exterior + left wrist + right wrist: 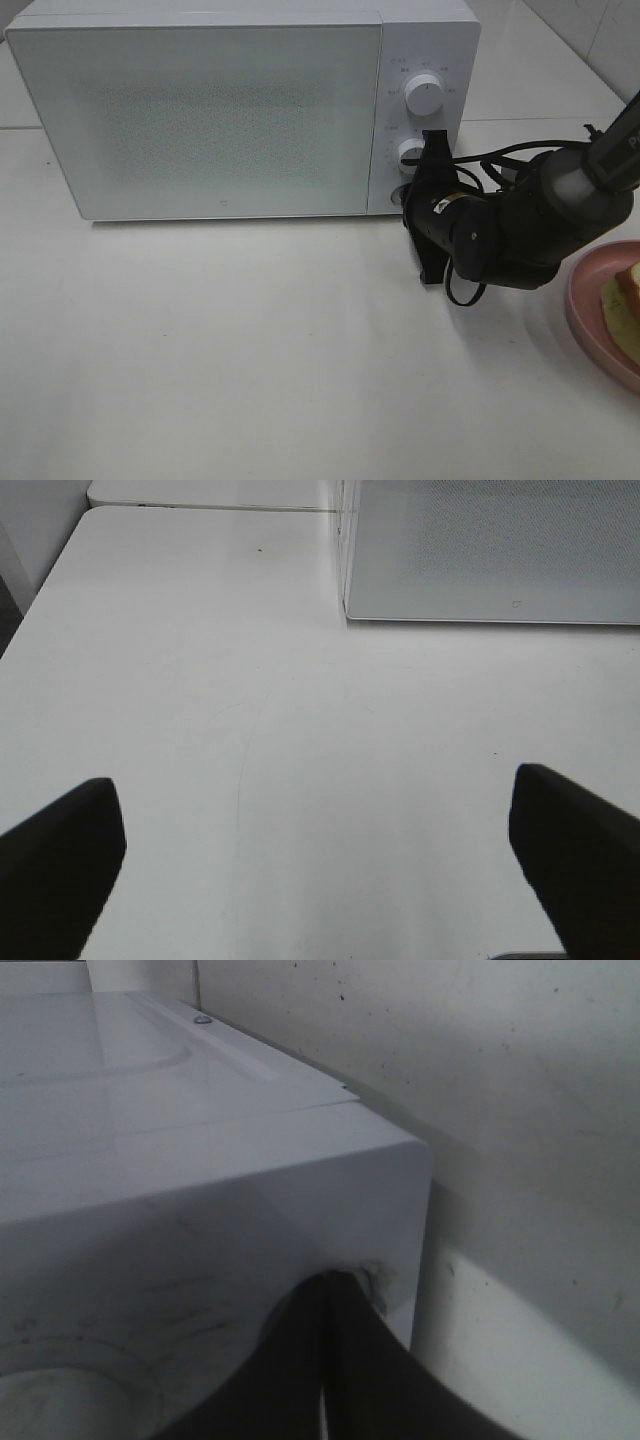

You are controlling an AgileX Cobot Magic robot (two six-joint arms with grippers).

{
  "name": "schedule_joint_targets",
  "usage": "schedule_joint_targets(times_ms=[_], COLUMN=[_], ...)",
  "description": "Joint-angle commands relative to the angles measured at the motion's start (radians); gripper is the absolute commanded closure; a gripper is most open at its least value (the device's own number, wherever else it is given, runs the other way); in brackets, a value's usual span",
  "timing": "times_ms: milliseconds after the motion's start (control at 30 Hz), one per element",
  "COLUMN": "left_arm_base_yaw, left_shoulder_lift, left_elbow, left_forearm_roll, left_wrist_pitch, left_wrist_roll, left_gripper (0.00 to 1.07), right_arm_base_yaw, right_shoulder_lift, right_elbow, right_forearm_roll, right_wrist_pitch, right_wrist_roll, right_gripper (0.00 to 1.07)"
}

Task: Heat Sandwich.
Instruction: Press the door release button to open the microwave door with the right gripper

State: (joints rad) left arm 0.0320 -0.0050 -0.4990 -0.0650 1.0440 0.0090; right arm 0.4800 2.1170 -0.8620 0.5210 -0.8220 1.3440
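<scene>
Microwave (200, 110): door closed, 11 o'clock on the table (250, 350).
Right gripper (330, 1290): jaws clenched together, tips against the microwave's control-panel corner.
Left gripper (320, 870): released wide, over the table.
Sandwich (625, 300): on pink plate (585, 300), 4 o'clock, apart from both grippers.

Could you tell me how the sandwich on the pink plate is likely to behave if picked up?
The sandwich is probably soft: its pale bread would likely squash under a firm pinch. It looks layered, with yellow-green filling, so slices might slide apart. Lifting the plate seems safer.
</scene>
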Motion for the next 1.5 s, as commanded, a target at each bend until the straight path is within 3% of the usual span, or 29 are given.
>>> schedule_joint_targets(times_ms=[33, 567, 1033, 1500], left_arm_base_yaw=[0.003, 0.003, 0.003, 0.003], left_shoulder_lift=[-0.025, -0.025, -0.025, -0.025], left_elbow=[0.004, 0.004, 0.004, 0.004], left_forearm_roll=[-0.003, -0.003, -0.003, -0.003], left_wrist_pitch=[-0.01, -0.01, -0.01, -0.01], left_wrist_roll=[0.001, 0.001, 0.001, 0.001], left_gripper=[0.07, 0.07, 0.07, 0.07], right_arm_base_yaw=[-0.015, -0.016, -0.016, -0.015], right_shoulder_lift=[-0.035, 0.012, 0.011, -0.016], right_elbow=[-0.059, -0.188, -0.191, -0.168], right_forearm_roll=[-0.017, 0.027, 0.032, 0.053], right_wrist_pitch=[-0.196, -0.345, -0.332, -0.178], right_wrist_roll=[-0.02, -0.097, -0.122, -0.123], right_gripper=[1.07, 1.07, 1.07, 1.07])
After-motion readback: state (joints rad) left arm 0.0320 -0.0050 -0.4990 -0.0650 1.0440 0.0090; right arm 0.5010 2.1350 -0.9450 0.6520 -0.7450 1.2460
